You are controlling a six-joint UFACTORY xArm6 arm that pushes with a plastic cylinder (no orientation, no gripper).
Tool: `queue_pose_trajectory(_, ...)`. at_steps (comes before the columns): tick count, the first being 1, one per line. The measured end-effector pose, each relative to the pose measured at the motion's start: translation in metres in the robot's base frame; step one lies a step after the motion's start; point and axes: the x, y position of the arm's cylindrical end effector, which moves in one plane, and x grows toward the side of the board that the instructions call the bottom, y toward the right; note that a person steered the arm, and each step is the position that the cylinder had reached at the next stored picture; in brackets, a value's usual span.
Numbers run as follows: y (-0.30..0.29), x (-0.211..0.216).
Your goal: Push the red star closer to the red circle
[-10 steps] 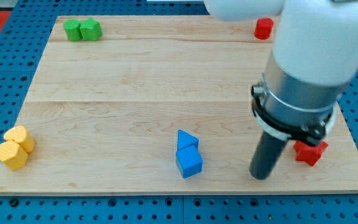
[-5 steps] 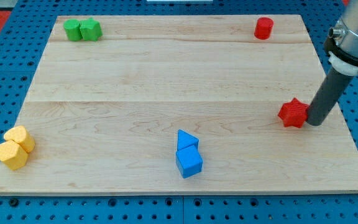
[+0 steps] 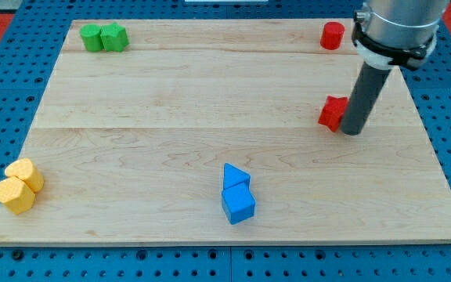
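Observation:
The red star (image 3: 332, 113) lies on the wooden board at the view's right, about midway up. My tip (image 3: 351, 131) stands right against the star's right side and partly hides it. The red circle (image 3: 333, 35) sits near the board's top right edge, straight above the star with a clear gap between them.
Two green blocks (image 3: 104, 37) sit together at the top left. Two yellow blocks (image 3: 18, 185) sit at the bottom left corner. A blue triangle (image 3: 235, 176) touches a blue cube (image 3: 238, 204) at the bottom middle. The board (image 3: 171, 117) lies on a blue pegboard.
The red star has slid up and to the left, from the lower right corner toward the red circle. My tip moved with it, staying at its right side.

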Motion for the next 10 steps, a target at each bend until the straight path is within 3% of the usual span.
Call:
queue_pose_trajectory(2, -0.036, -0.017)
queue_pose_trajectory(5, -0.036, -0.081)
queue_pose_trajectory(8, 0.018, -0.085)
queue_pose_trajectory(10, 0.017, -0.101)
